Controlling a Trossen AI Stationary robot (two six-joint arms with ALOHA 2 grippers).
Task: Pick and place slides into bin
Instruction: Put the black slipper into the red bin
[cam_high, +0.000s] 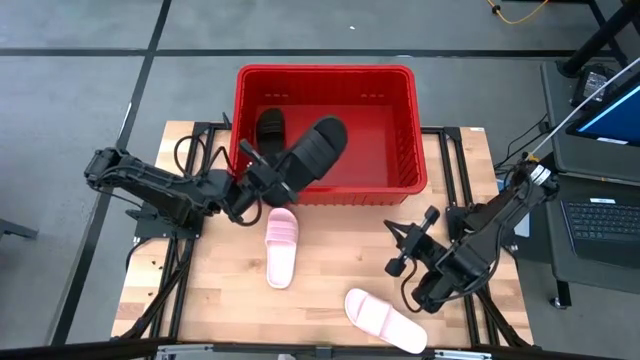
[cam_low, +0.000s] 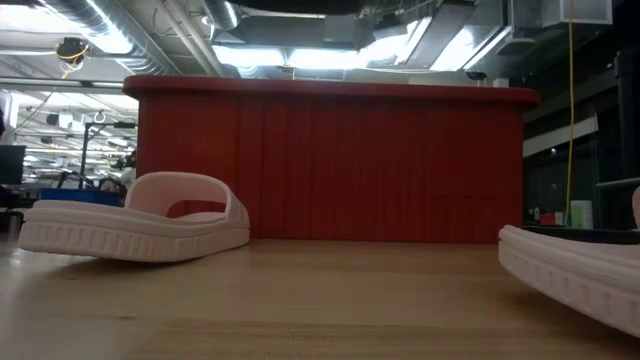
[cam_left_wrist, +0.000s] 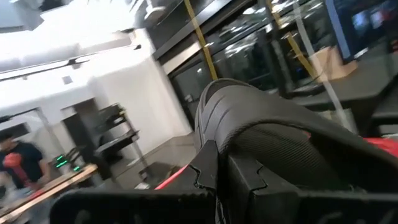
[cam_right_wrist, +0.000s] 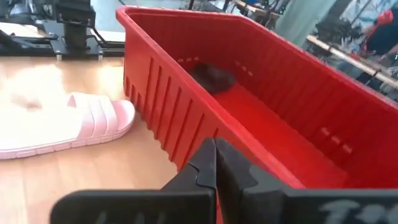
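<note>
From above, our left gripper (cam_high: 268, 178) is clamped on a black slide (cam_high: 312, 152) over the bin (cam_high: 400, 75) rim; our right gripper (cam_high: 412, 243) waits, fingers together. Low down, pink slides (cam_low: 140, 220) lie before the bin. Next we must release it inside.

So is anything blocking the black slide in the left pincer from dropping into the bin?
Nothing visible. The left pincer holds the black slide over the red bin's near rim. Below it the floor looks bare; the other black slide lies off to the side.
</note>
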